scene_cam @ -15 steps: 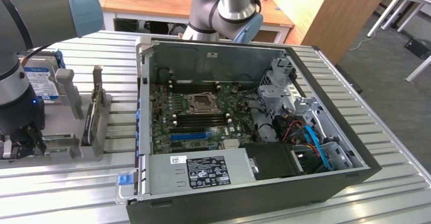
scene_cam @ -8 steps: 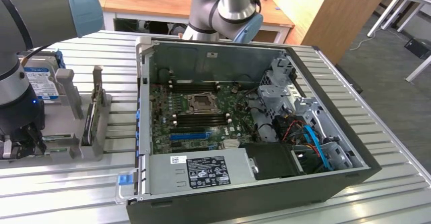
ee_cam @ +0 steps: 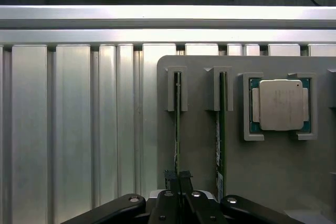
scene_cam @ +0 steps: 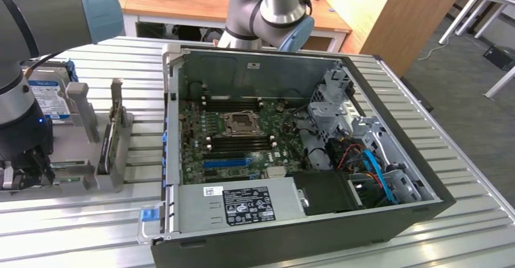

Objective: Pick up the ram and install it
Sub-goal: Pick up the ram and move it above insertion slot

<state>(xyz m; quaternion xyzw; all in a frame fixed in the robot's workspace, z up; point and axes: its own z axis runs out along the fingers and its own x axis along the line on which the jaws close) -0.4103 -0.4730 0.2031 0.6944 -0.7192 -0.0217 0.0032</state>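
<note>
Pinching the ram edge-on between closed gripper fingers, right in its slot of the grey holder. Standing just beside a second green stick, near a processor. Well apart from the open computer case, over on the exterior view's left.

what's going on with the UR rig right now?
The arm's gripper is down at the gray parts holder on the table, at the exterior view's left, shut on the top edge of the ram. The ram stands on edge in its slot, not yet lifted out. A second stick sits in the next slot, with a processor in a pocket beside it. The computer case lies open next to the holder, motherboard exposed.
</note>
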